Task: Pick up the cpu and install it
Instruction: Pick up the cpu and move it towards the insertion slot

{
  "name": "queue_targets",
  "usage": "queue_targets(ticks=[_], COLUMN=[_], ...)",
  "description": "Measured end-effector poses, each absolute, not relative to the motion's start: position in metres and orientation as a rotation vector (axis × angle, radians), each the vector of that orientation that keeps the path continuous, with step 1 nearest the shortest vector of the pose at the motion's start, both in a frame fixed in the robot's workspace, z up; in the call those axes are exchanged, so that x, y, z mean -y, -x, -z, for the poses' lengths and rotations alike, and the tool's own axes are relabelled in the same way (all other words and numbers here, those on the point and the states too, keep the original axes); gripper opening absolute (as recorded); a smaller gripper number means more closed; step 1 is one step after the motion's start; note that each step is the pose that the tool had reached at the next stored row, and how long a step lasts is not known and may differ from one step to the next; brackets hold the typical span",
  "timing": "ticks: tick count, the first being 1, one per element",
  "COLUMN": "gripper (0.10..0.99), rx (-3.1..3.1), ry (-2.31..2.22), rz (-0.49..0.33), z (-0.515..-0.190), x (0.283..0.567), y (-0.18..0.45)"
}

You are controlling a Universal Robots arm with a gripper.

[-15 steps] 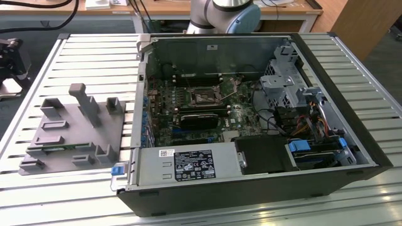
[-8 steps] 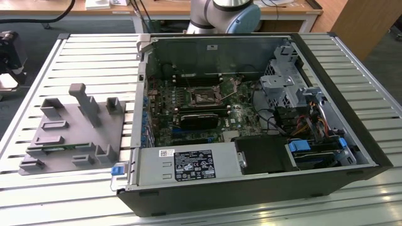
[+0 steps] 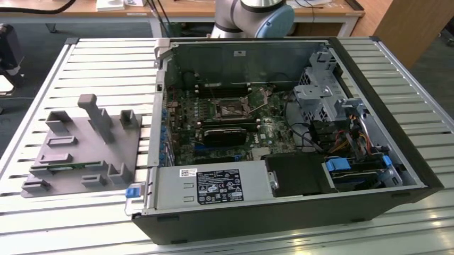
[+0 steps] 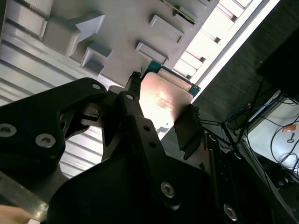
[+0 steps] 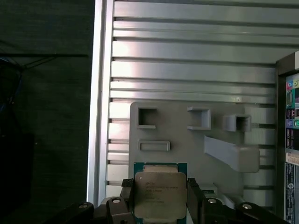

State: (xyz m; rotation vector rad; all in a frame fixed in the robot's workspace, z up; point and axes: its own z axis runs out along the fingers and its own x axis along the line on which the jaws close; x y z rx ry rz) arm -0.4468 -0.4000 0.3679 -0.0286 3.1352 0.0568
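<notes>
Surface: slatted aluminium table (image 3: 106,69), with dark floor (image 5: 46,116) past its rim in the first wrist view.
Gripper: in both wrist views the black gripper (image 5: 160,193) (image 4: 161,105) is held wide open on the cpu, one finger on each of two opposite edges.
Fingers: the pads (image 5: 195,196) (image 4: 187,130) press against the chip's sides and leave its top uncovered.
Cpu: the cpu (image 5: 160,195) (image 4: 161,99) sits between the fingers, silver metal top facing both wrist cameras, green board edge showing around it.
Cpu's place: over the grey fixture plate (image 5: 187,140) (image 4: 121,28), at the plate's side nearest the table rim; it is well clear of the plate.
Plate: low rectangular pockets and a tall post (image 3: 95,114) stand on it; in the exterior view it lies (image 3: 78,154) at that view's left, with a green memory stick (image 3: 67,167) set in it.
Case: the open computer case (image 3: 298,223) lies just beside the plate; its ported rear panel (image 5: 287,140) edges the first wrist view.
Socket: the motherboard socket (image 3: 230,109) sits mid-board, ringed by the case walls, with the power supply (image 3: 212,186) at the near wall.
Far: the robot arm (image 3: 255,13) rises behind the case.
</notes>
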Motion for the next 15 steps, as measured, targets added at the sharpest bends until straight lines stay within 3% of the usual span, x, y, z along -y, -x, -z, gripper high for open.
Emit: queue_targets(ticks=[15], gripper=[0.541], rx=[-3.135], ry=[0.028], rz=[-0.057], z=[-0.397], x=[0.397], y=[0.447])
